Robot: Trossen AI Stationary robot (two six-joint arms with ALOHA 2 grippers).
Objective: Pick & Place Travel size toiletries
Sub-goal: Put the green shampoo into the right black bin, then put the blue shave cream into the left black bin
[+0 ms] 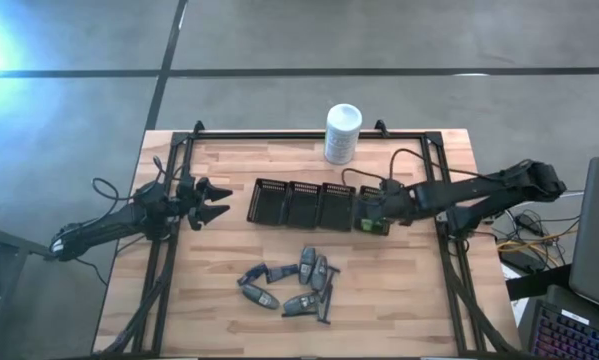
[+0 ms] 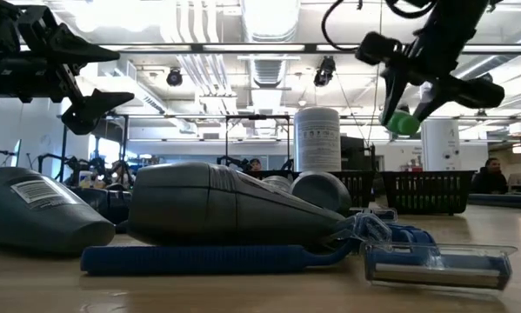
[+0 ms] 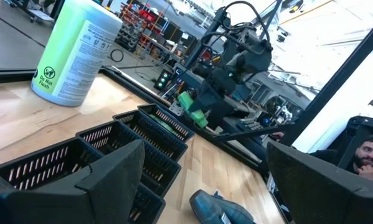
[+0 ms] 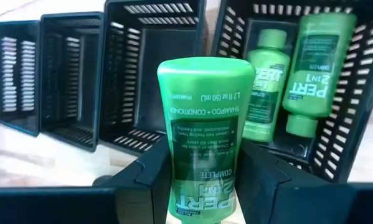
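My right gripper [image 1: 371, 212] is shut on a bright green small bottle [image 4: 202, 130], above the rightmost compartment of the black mesh tray [image 1: 279, 203]. Two more green bottles [image 4: 292, 74] lie in that compartment. Grey-silver tubes and thin blue-ended sticks lie in a loose pile [image 1: 297, 283] on the table, near the front; in the low view a grey tube [image 2: 217, 204] and a blue stick [image 2: 208, 258] are close up. My left gripper [image 1: 214, 203] hangs open left of the tray, holding nothing. My right gripper pinches the green bottle between its two fingers [image 4: 150, 180], on the labelled part of the body nearest the wrist [image 4: 202, 186]. The bottle's wide flat end [image 4: 205, 71] juts past the fingertips. The fingers slant down from the table's right side. The bottle is lifted clear above the tray [image 2: 404, 122].
A large white cylindrical canister [image 1: 343, 133] stands behind the tray, near the far edge. The tray's three left compartments [image 4: 74, 74] hold nothing. A black frame [image 1: 309, 134] runs around the table. People show in the room beyond.
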